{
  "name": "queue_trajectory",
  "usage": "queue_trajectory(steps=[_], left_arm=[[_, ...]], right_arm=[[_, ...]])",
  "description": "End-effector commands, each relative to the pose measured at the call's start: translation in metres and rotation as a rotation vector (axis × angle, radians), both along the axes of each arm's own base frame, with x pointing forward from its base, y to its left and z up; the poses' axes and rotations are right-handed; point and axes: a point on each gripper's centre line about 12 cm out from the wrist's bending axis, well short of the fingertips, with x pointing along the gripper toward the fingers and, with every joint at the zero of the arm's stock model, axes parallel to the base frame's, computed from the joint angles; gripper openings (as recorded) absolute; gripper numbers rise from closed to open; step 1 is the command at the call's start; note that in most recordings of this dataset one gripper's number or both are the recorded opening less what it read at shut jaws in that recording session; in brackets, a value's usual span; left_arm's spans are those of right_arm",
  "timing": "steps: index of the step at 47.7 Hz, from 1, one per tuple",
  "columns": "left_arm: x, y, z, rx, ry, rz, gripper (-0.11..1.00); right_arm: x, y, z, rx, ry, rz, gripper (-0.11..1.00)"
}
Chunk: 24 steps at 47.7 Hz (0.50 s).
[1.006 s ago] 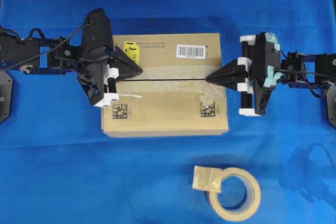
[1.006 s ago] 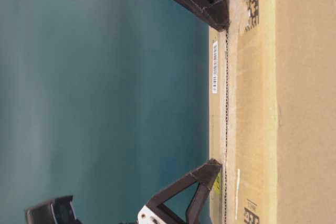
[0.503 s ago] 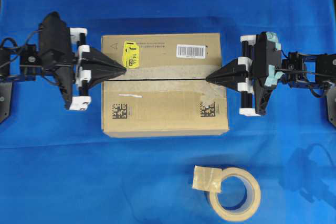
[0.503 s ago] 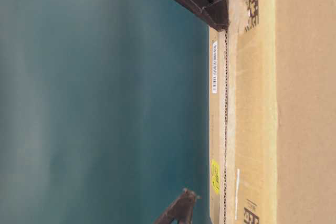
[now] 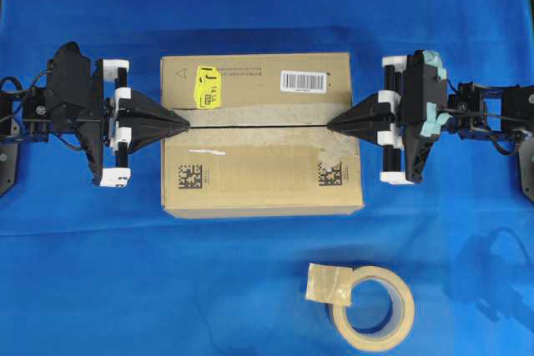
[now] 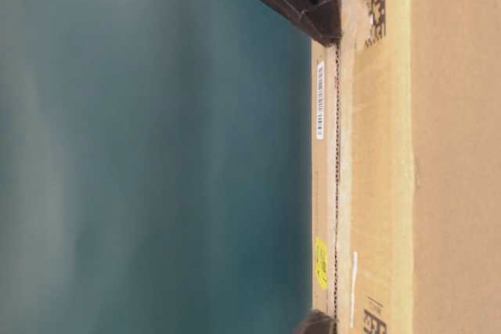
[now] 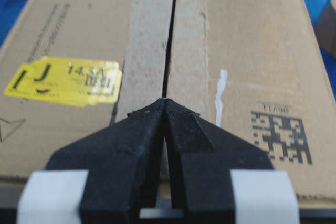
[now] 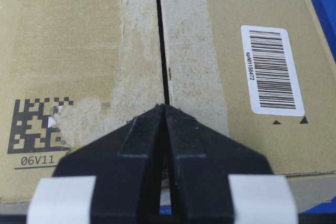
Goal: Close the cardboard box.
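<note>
The box (image 5: 261,135) sits in the middle of the blue-covered bench (image 5: 267,6), its two long flaps lying flat and meeting along a narrow dark seam (image 5: 259,125) that runs from my left side to my right. A yellow sticker (image 5: 207,87) and a white barcode label (image 5: 303,81) mark the far flap; two black square codes, the left one (image 5: 190,176), mark the near flap, and pale old tape borders the seam. My left fingers (image 5: 181,122) are pressed together to a point, gripping nothing, and aimed at the left end of the seam, at the box's left edge; whether they touch the card I cannot tell. My right fingers (image 5: 334,125) are likewise closed and empty, their tip resting over the right end of the seam, and the table-level view shows them at the top edge of the box. Judged from the flat flaps, closing is nearly complete and the step in hand is holding them down. To do this well I should press straight down on both flap edges at once, tips centred on the seam so neither flap springs up, with light force so the card does not buckle. A tape roll (image 5: 373,306) lies on the bench, well apart, nearer my right arm.
</note>
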Motion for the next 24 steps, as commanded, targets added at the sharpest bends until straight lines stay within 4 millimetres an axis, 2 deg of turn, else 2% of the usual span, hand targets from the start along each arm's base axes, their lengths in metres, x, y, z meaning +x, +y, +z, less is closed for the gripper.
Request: queue_trajectory(steps=[1,24], left_arm=[[0.002,-0.001,0.001,0.001,-0.011,-0.003,0.00],[0.004,0.000,-0.013,-0.003,0.037,0.000,0.00]], right_arm=[[0.002,-0.001,0.004,0.003,-0.017,-0.007,0.00],[0.002,-0.001,0.005,0.003,-0.026,-0.008,0.00]])
